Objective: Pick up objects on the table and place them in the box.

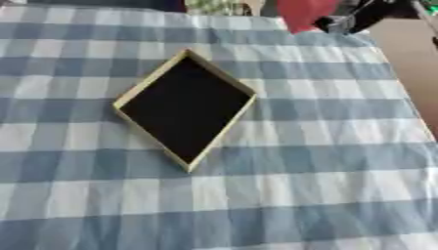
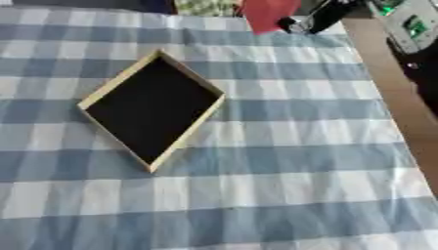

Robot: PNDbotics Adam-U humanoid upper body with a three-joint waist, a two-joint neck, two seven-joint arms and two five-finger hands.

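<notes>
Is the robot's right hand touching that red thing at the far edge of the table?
Cannot tell. In the left eye view the right hand meets the red thing with no visible gap, but neither view shows the contact plainly.

A blue-and-white checked cloth (image 1: 299, 185) is covering the bench, lying flat and running from the near edge to the far one. Along the right side, a strip of bare brown bench (image 2: 402, 112) is showing beside the cloth. At the far right corner the robot's pale grey right arm with small green spots is reaching in. At the far edge, a patch of green-patterned fabric (image 1: 214, 7) is peeking in.
</notes>
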